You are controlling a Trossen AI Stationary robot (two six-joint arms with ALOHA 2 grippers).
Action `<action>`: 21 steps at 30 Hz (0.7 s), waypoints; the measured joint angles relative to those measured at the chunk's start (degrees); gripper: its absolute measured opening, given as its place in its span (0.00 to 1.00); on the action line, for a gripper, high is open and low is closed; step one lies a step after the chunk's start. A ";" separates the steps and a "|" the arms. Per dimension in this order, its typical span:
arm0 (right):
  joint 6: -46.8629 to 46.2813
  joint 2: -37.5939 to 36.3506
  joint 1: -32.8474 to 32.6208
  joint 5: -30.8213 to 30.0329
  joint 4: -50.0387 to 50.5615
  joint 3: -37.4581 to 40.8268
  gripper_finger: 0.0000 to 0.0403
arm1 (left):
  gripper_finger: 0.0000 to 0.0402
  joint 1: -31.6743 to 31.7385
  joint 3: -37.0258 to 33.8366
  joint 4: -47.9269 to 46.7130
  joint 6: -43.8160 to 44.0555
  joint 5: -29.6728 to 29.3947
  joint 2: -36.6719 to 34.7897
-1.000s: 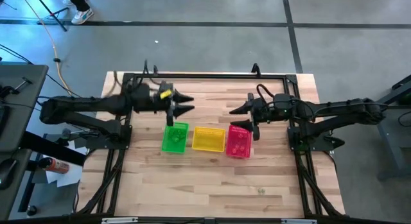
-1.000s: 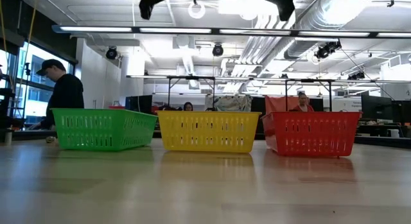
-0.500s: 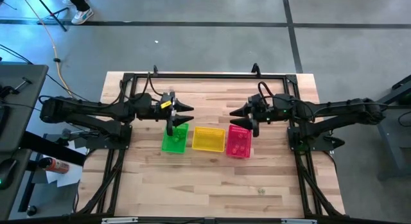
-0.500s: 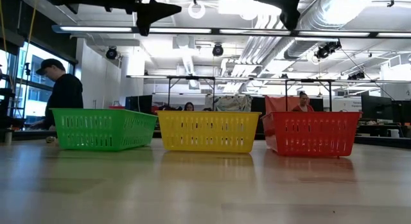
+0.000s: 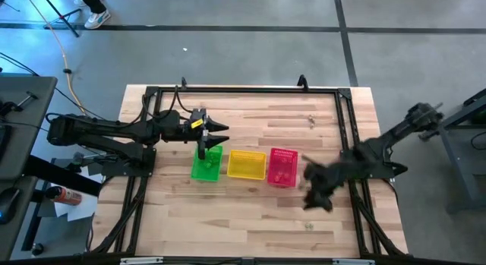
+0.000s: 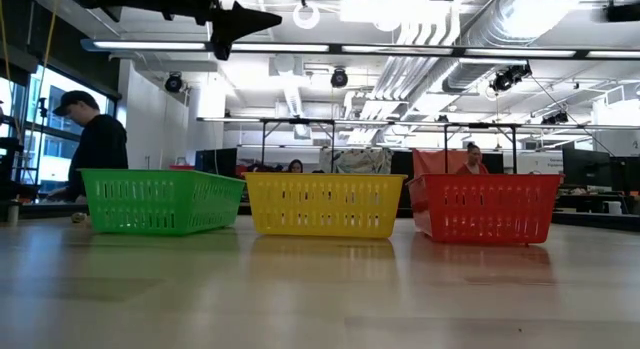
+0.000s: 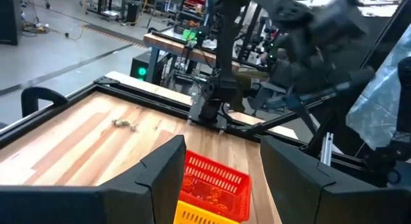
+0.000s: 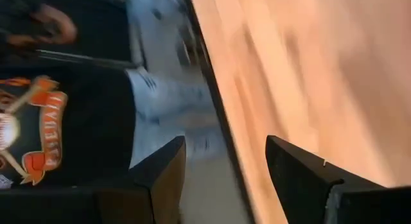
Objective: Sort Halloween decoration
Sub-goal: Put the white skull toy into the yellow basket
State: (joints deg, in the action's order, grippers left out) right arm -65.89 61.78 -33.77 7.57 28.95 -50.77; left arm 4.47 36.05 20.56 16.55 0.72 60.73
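Your left gripper (image 5: 220,132) hangs released above the green basket (image 5: 206,165); the right gripper (image 5: 315,195) (blurred) is released, empty, near the pink basket (image 5: 282,167). One trinket (image 5: 310,121) lies apart.

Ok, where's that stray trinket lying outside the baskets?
In the high view the stray trinket lies alone on bare wood at the table's far right, beyond the pink basket; the left wrist view shows it too.

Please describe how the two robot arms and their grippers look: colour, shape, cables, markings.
Both arms are dark, slim and jointed. The left gripper has two pointed black fingers and a small yellow mark near the wrist. The right gripper is blurred; in its wrist view its fingers look broad, black and angular.
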 joint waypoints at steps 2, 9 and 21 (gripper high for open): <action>-8.84 2.17 -5.08 -0.78 2.44 -0.32 0.52 | 0.48 0.00 0.00 -0.03 0.91 -0.03 0.00; -19.17 15.21 -15.60 -3.20 1.45 -0.22 0.52 | 0.48 0.00 0.00 -1.51 1.32 -0.16 0.00; -21.12 36.68 -14.08 0.81 14.86 -10.66 0.52 | 0.48 0.00 0.00 -3.96 1.36 -0.16 0.00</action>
State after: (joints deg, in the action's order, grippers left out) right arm -87.00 98.46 -47.85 8.38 43.81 -61.43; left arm 4.47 36.05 16.60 17.91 0.56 60.73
